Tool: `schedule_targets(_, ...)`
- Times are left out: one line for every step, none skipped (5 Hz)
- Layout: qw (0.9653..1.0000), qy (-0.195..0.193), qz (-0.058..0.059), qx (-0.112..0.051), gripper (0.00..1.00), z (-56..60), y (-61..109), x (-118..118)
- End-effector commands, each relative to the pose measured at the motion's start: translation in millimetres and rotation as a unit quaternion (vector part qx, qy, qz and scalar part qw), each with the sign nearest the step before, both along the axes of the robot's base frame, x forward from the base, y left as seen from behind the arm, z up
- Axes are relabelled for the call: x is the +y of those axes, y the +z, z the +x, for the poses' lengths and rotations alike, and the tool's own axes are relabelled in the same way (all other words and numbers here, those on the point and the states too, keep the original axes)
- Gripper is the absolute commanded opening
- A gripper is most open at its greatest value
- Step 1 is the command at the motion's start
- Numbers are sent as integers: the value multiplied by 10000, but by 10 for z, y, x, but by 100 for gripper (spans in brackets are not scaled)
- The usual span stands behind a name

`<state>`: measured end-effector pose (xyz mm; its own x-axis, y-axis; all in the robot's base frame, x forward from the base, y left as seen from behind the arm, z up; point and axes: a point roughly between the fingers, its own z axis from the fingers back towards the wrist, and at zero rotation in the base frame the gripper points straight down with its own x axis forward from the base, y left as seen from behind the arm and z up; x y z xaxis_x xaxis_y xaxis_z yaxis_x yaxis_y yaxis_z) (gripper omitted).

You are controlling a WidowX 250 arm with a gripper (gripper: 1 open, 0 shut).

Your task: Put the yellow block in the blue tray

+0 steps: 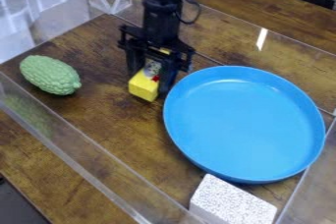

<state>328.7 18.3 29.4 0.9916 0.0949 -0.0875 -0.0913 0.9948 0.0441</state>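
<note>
Only one cam view. Black gripper (151, 69) points straight down over the wooden table (92, 46), jaws closed in on the yellow block (144, 85), pinching its upper/far end; block's lower end looks to sit at table level, can't tell if it's touching or just lifted. Block is just left of the blue tray (245, 123), close to the rim but not inside it, slight gap between them. Tray sits to the right of the gripper w/ nothing in it. Bumpy green oval object (50, 75) lies well apart at left. White speckled foam block (233, 200) at bottom edge, just beside the tray's near rim.
</note>
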Motion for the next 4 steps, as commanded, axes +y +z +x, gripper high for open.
schedule_targets(9993, -11, 72, -369, 0, 191, 166, -120)
schedule_targets(9992, 91, 116, -367, 0, 131, 194, -122)
schedule_targets(9990, 199, 150, -363, 0, 69, 212, -123)
schedule_targets(9988, 152, 208, -405, 0, 41, 237, -116)
